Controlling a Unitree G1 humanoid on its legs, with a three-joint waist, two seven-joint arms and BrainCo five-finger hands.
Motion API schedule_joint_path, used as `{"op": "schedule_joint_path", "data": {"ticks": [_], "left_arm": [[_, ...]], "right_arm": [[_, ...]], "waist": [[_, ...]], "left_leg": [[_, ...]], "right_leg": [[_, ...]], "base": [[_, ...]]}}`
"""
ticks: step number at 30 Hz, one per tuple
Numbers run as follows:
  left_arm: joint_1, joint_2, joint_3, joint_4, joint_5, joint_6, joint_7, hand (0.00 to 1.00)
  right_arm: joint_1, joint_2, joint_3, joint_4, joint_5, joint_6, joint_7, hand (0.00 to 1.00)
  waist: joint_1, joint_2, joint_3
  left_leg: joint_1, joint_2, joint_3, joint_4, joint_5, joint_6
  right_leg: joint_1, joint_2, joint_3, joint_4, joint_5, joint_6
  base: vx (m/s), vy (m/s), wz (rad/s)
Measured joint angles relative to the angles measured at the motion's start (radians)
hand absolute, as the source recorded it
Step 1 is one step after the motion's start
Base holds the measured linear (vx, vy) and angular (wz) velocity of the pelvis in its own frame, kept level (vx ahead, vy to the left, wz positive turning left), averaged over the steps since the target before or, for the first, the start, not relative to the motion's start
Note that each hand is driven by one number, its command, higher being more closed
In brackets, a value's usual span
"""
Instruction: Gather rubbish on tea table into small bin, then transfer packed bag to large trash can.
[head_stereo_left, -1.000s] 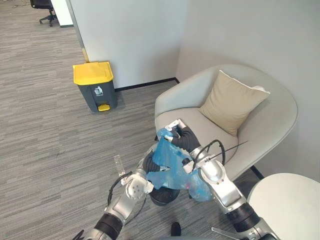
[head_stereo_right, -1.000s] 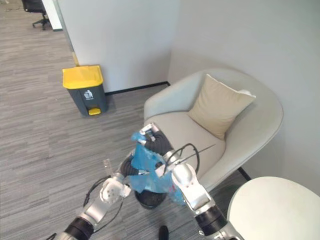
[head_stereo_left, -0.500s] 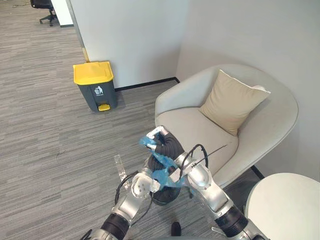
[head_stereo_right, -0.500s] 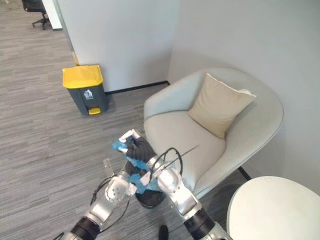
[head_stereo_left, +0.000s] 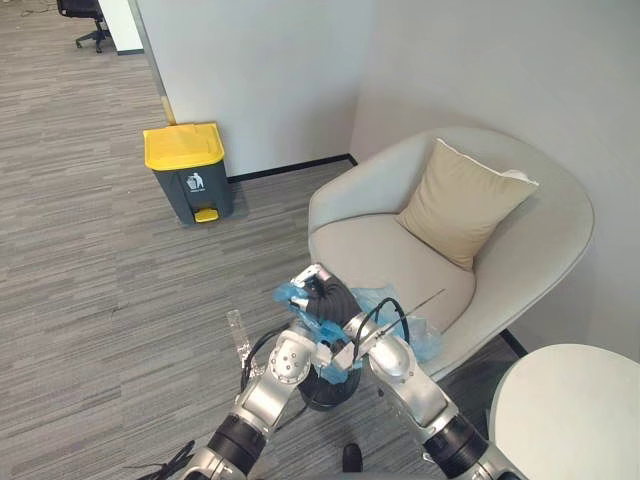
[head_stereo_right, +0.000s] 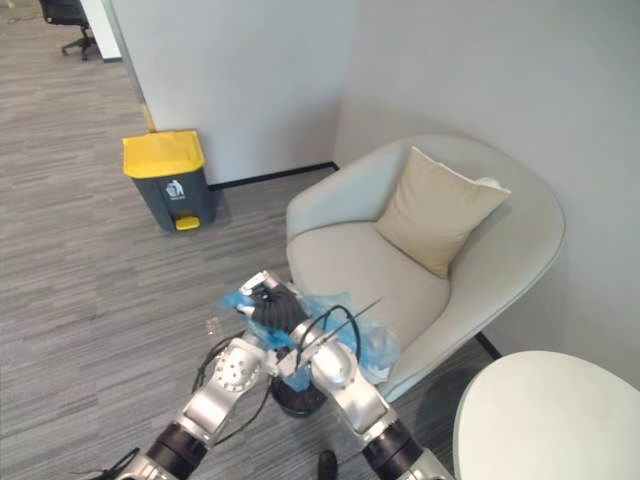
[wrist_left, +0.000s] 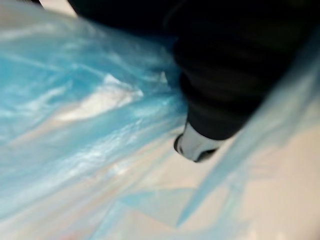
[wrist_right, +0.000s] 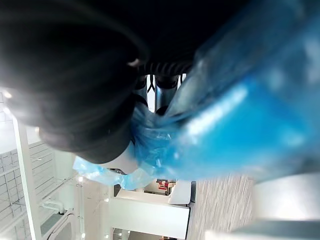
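Observation:
A blue plastic bag (head_stereo_left: 395, 315) is bunched up in front of the armchair, and its loose end lies across the seat's front edge. My right hand (head_stereo_left: 328, 293) sits at the top of the bunch, curled on the bag's neck (wrist_right: 240, 125). Just below it, my left hand (head_stereo_left: 312, 345) is pressed into the same blue plastic (wrist_left: 75, 125), curled on it with its fingers hidden. Under both hands the small black bin (head_stereo_left: 322, 392) stands on the floor. The large grey trash can with a yellow lid (head_stereo_left: 188, 170) stands against the far wall, lid down.
A pale armchair (head_stereo_left: 380, 250) with a tan cushion (head_stereo_left: 465, 200) is close on the right. A white round table (head_stereo_left: 570, 410) fills the lower right corner. A small clear item (head_stereo_left: 238, 338) lies on the carpet to the left of the bin. An office chair (head_stereo_left: 85, 15) stands far back.
My right hand has swung down and left with the bag, which no longer hangs in a bulge and trails toward the chair. My left hand was already at the bag and has shifted a little up and right.

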Motion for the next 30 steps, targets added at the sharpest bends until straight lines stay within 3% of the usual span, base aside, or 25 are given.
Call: {"op": "schedule_joint_path", "data": {"ticks": [3, 4, 9, 16, 20, 27, 30], "left_arm": [[0.0, 0.0, 0.028, 0.0, -0.02, 0.001, 0.0, 1.0], [0.0, 0.0, 0.036, 0.0, -0.025, 0.001, 0.0, 1.0], [0.02, -0.001, 0.09, -0.001, -0.028, 0.003, 0.001, 1.0], [0.083, -0.004, 0.193, -0.098, -0.044, -0.009, 0.006, 1.0], [0.147, -0.009, 0.237, -0.117, -0.048, -0.011, 0.006, 1.0], [0.206, -0.011, 0.304, -0.138, -0.068, -0.012, 0.007, 1.0], [0.229, -0.013, 0.32, -0.138, -0.076, -0.012, 0.006, 1.0]], "right_arm": [[0.019, 0.005, -0.022, 0.002, -0.068, -0.012, -0.006, 1.0], [0.027, 0.009, -0.033, 0.002, -0.083, -0.016, -0.009, 0.0], [0.069, 0.009, -0.097, 0.026, -0.235, -0.03, -0.061, 0.0], [0.149, -0.009, -0.267, 0.025, -0.422, -0.003, -0.169, 0.0], [0.176, -0.019, -0.346, -0.072, -0.529, -0.003, -0.242, 0.0], [0.199, -0.043, -0.445, -0.143, -0.645, -0.003, -0.322, 0.0], [0.237, -0.036, -0.492, -0.176, -0.642, -0.005, -0.335, 0.0]], "waist": [[0.0, 0.0, 0.0], [0.0, 0.0, 0.0], [0.001, 0.0, 0.0], [0.004, 0.002, 0.0], [0.003, 0.006, -0.001], [0.005, 0.008, 0.001], [0.005, 0.01, 0.002]], "left_leg": [[0.0, 0.0, 0.0, 0.0, 0.0, 0.0], [0.0, 0.0, 0.0, 0.0, 0.0, 0.0], [0.0, -0.001, -0.005, -0.002, 0.0, 0.0], [0.019, -0.006, -0.008, -0.031, 0.011, 0.003], [0.038, -0.013, -0.009, -0.063, 0.018, 0.007], [0.046, -0.02, -0.014, -0.07, 0.02, 0.01], [0.041, -0.02, -0.023, -0.069, 0.019, 0.011]], "right_leg": [[0.0, 0.0, 0.0, 0.0, -0.001, 0.001], [0.0, 0.0, 0.0, 0.0, -0.001, 0.001], [0.002, -0.002, -0.005, 0.003, -0.004, 0.005], [0.005, -0.002, -0.01, 0.012, -0.013, 0.015], [0.017, -0.001, -0.013, 0.014, -0.026, 0.02], [0.018, -0.007, -0.024, 0.014, -0.028, 0.022], [0.018, -0.009, -0.031, 0.013, -0.028, 0.023]], "base": [[0.0, 0.0, 0.0], [0.0, 0.0, 0.0], [0.0, 0.0, 0.02], [0.0, 0.0, 0.02], [0.0, 0.006, 0.02], [0.04, 0.008, 0.02], [0.01, -0.003, 0.08]]}}
